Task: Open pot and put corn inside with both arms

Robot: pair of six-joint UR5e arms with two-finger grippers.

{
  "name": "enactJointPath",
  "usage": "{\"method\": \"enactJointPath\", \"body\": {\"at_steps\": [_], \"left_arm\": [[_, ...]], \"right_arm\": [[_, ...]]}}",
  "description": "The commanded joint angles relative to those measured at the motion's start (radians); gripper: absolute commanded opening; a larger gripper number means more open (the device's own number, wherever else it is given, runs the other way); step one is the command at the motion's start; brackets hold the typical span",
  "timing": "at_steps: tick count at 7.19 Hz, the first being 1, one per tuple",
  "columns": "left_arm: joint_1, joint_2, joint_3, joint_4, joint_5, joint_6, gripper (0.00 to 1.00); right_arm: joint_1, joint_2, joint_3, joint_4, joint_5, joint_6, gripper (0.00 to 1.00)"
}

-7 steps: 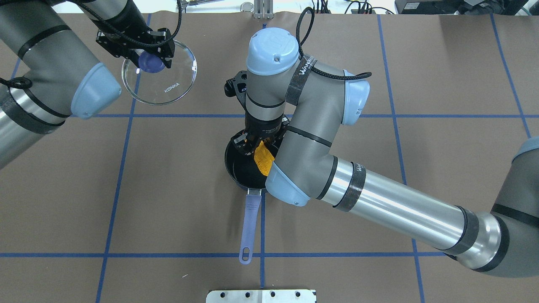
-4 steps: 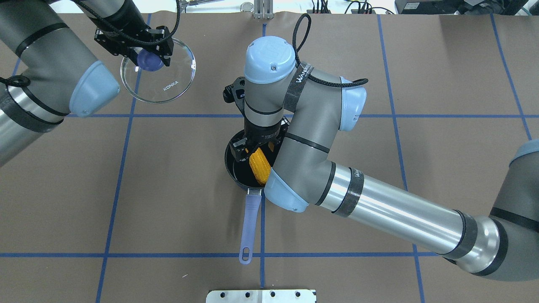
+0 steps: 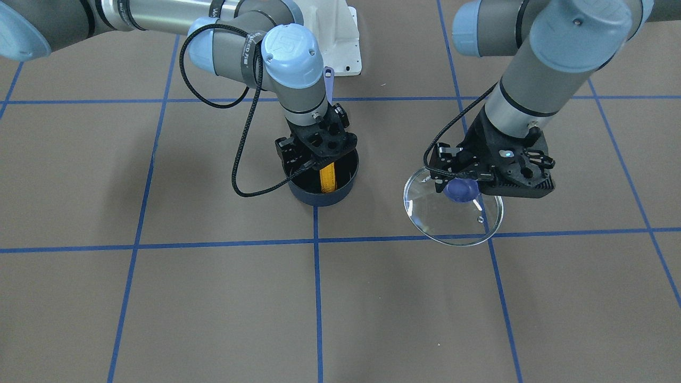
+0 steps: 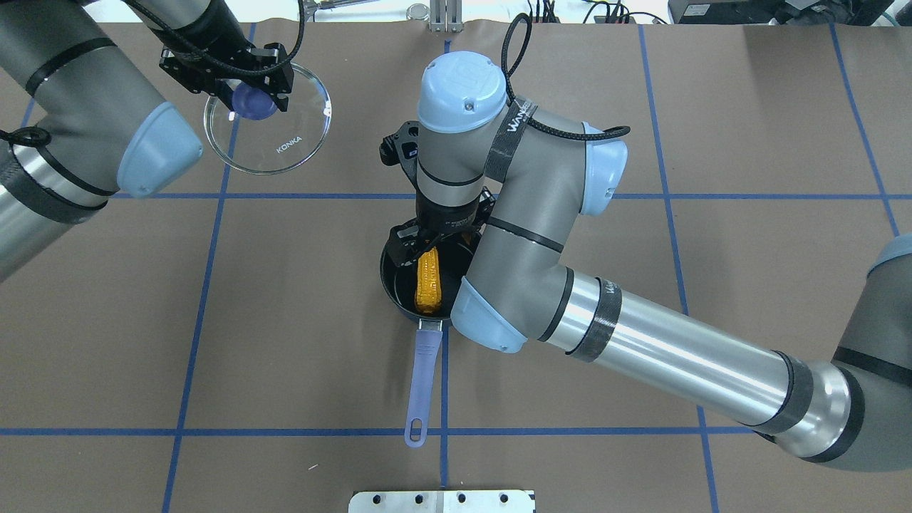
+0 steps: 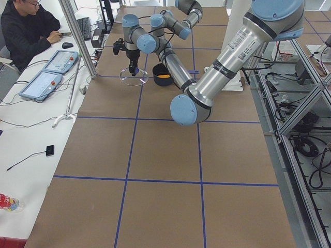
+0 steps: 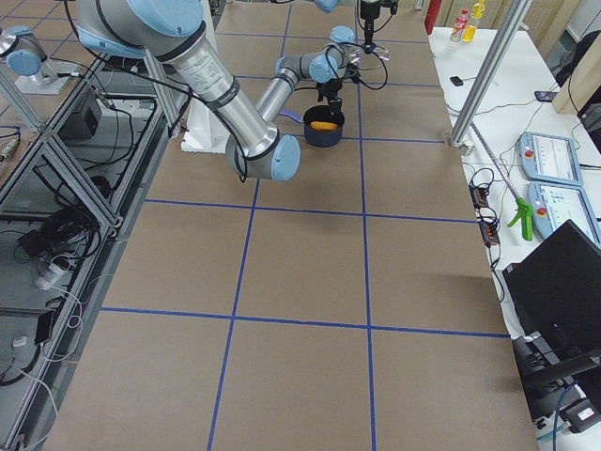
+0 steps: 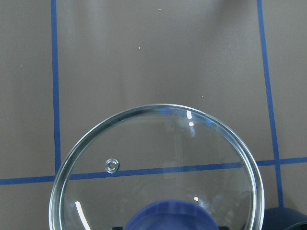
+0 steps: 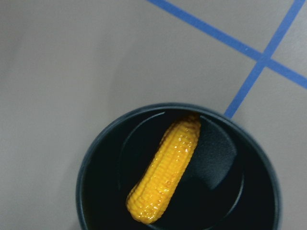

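1. In the overhead view the right arm (image 4: pixel 527 235) covers the right rim of the pot (image 3: pixel 319 198) at centre. The glass lid (image 4: pixel 285 135) hangs well apart at upper left.
2. The bumpy, tapered corn (image 4: pixel 427 286) lies inside the pot's smooth black bowl, on brown paper (image 4: pixel 285 320) crossed by blue tape (image 4: pixel 192 356).
3. The lid reads "KONKA" (image 4: pixel 289 146).
4. The right gripper (image 3: pixel 314 158) hangs over the pot with its jaws apart. The left gripper (image 4: pixel 248 100) is clamped on the lid's purple knob (image 3: pixel 461 190).

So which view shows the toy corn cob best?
Right wrist-mounted: the whole small orange-yellow toy corn cob lies unobstructed inside the dark navy saucepan. Overhead shows most of it; front-facing shows a sliver; side views, an orange speck; left wrist, nothing.
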Motion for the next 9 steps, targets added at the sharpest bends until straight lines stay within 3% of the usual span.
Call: {"method": "enactJointPath", "body": {"at_steps": [1, 4, 7, 9], "left_arm": [[0.0, -0.003, 0.0, 0.002, -0.001, 0.0, 0.61], [0.002, -0.006, -0.002, 0.005, -0.019, -0.002, 0.61], [-0.015, 0.003, -0.002, -0.002, -0.019, 0.003, 0.61], [-0.047, 0.059, -0.006, -0.003, -0.033, 0.131, 0.61]], "right_arm": [[0.063, -0.038, 0.049, 0.012, 0.017, -0.001, 1.0], [0.124, -0.125, 0.059, 0.125, 0.076, -0.001, 1.0], [0.234, -0.22, 0.081, 0.129, 0.138, -0.112, 1.0], [0.284, -0.277, 0.1, 0.129, 0.169, -0.174, 1.0]]}}
